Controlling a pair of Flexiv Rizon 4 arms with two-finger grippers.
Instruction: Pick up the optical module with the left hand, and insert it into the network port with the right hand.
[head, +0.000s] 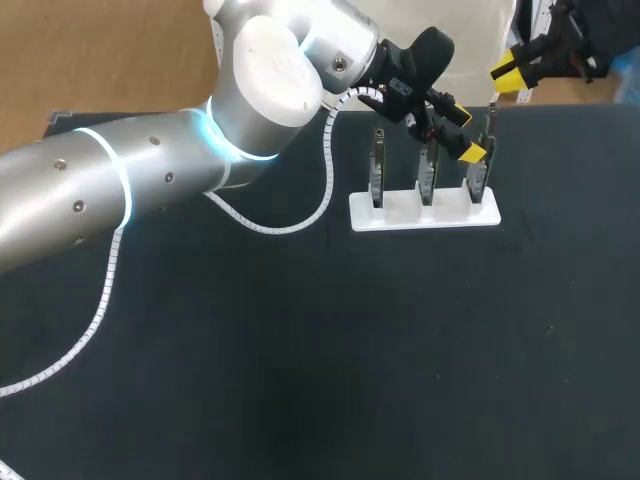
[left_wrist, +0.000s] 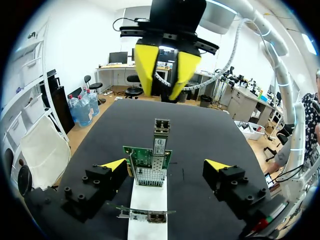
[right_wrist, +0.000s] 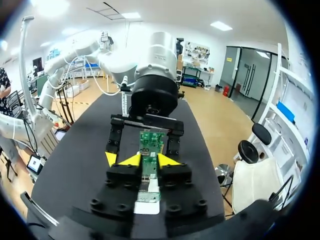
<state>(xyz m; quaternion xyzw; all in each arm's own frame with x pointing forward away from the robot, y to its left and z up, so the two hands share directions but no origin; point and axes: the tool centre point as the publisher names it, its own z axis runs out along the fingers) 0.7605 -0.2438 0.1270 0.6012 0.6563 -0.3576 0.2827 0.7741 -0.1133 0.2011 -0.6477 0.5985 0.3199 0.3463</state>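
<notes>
1. On the black surface (head: 300, 350), toward its far right side: a white plastic holder block (head: 425, 212) with three circuit boards standing upright in a row.
2. At the right end of that row, seated upright in the block: a green circuit board (left_wrist: 148, 159) carrying a perforated metal cage (left_wrist: 150, 176) on its face.
3. Upright in that cage, upper part standing clear above the board's top edge: the slim silver optical module (left_wrist: 160, 134), with a small pale label low on its face, print too small to read.
4. To either side of that board: left fingers (left_wrist: 112, 165), black with yellow tips, spread wide apart, touching neither board nor module.
5. Above the module and apart from it: right fingers (right_wrist: 132, 160), yellow tips pointing down, close together with a narrow gap between them, clamped on nothing.
6. From the right wrist view, module and green board lined up with that narrow gap, left fingers flanking them beyond.
7. Nearer the left wrist, in the next slot of the block: a second green board (left_wrist: 145, 215) with its own metal cage.
8. Across the surface from the left side: the silver left arm (head: 120, 190) with glowing blue rings, and a white spiral cable (head: 300, 222) hanging from it in a loop, in the air above the surface.
</notes>
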